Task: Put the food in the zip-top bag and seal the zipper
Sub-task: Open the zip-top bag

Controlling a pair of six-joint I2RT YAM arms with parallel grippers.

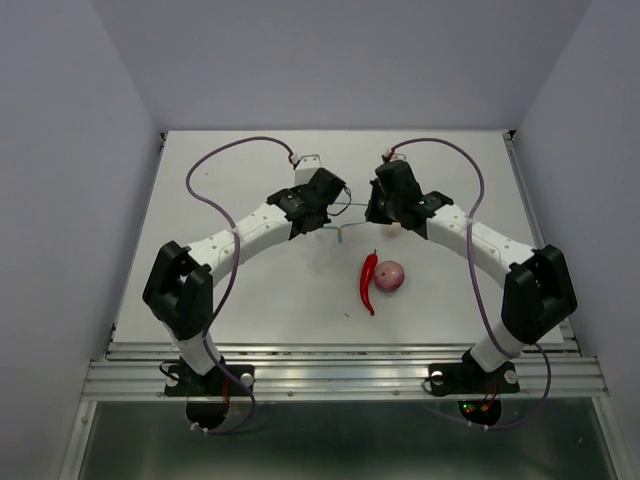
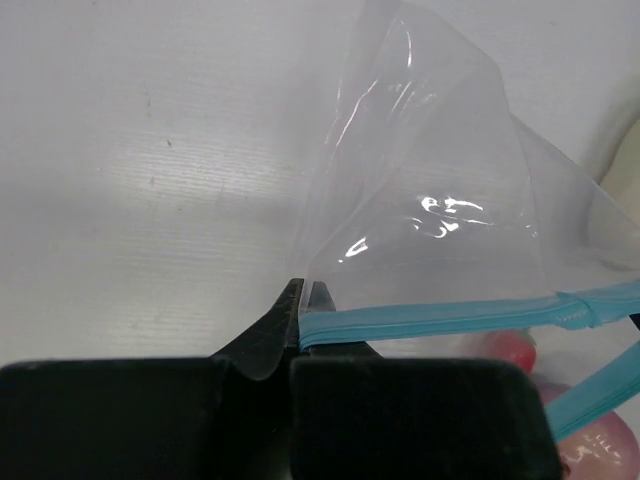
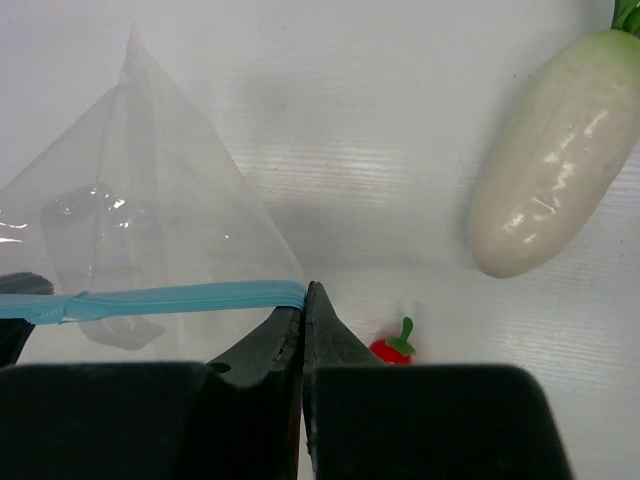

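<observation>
Evidently the two arms share the zip-top bag between them. The left gripper is clenched on one end of the light-blue zipper and the right gripper is clenched on the opposite end. The strip therefore runs stretched from one pair of fingertips to the other, and the clear film stands off it in a loose, peaked fold over the table; whether its far edge rests on the surface I cannot tell. Pinching the ends looks like a way to stop the limp plastic collapsing and to bring its mouth under control. In the left wrist view a second blue band splits away from the first toward the far end, which suggests the mouth is parted there rather than sealed. None of the food is inside. The radish lies on the table near the right gripper, apart from the bag, while the chili and the onion lie just beside each other, nearer the arm bases. With both grippers taken up by the bag, neither is free to lift a vegetable, so I judge the task to be at an early stage, with the bag being arranged for loading. One grip will probably have to let go before anything can go in.
</observation>
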